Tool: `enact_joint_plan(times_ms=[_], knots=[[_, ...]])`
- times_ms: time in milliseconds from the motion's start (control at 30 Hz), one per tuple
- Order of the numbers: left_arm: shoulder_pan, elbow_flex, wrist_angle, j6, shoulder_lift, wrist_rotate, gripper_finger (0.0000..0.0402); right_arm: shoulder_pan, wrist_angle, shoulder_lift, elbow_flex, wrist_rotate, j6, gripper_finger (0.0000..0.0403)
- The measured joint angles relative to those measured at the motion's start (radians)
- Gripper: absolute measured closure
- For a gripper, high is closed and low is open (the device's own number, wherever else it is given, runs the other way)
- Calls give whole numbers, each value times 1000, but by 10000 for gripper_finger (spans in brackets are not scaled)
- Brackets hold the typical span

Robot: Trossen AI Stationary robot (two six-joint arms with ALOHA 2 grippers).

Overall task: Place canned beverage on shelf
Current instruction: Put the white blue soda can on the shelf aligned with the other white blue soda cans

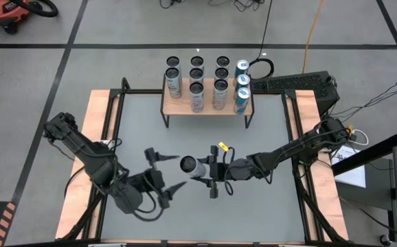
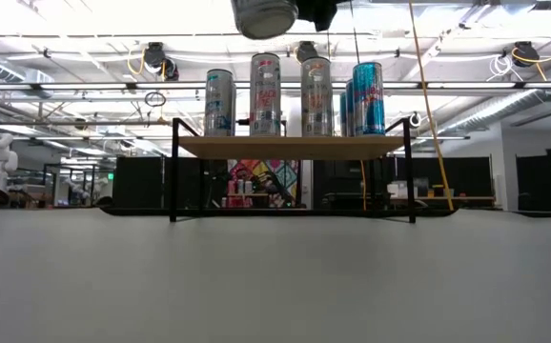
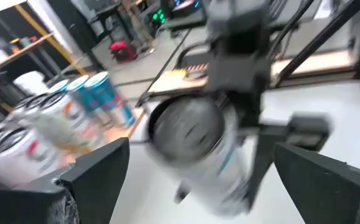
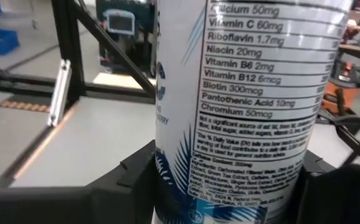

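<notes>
So the can (image 1: 191, 165) is hanging up in the air over the middle of the desk, tipped only a little with one round end facing up. It's a white can with pale blue leafy print and a nutrition panel, and the right claw (image 1: 203, 169) is gripping it around the body. The shelf (image 1: 207, 106) is sitting at the far edge, a light wood plank on thin black legs, already carrying rows of upright cans: silver-white ones across most of it and blue ones (image 1: 242, 84) lining up at its right end. The held can is staying well apart from it.
</notes>
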Motion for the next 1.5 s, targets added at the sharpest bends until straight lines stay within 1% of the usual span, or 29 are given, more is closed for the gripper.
enact_joint_plan(times_ms=[100,233,333,533,667,833,900,1100,1267,1367,1500], knots=[[-5,-17,-114,-64,-39,-21,8,-10,65,11,0,-33,-17,212],[-2,-101,-115,-84,-97,-24,8,-22,161,49,0,-51,-44,210],[1,-167,-50,-61,-131,-2,8,-32,192,82,0,-49,-52,210],[-2,-273,184,78,-163,175,8,-40,232,123,0,-49,-51,209],[5,-279,213,94,-163,194,8,-39,235,123,0,-50,-50,209],[40,-297,231,100,-163,225,8,-39,244,123,0,-51,-64,209],[58,-316,262,118,-161,243,8,-38,245,123,0,-79,-78,209],[109,-329,365,188,-162,389,8,-38,241,123,1,-131,-92,209],[140,-329,399,214,-165,445,10,-39,234,123,1,-129,-105,209],[156,-329,400,216,-166,478,23,-39,221,123,1,-129,-106,209],[162,-329,399,222,-173,506,54,-39,215,123,1,-129,-106,209]])
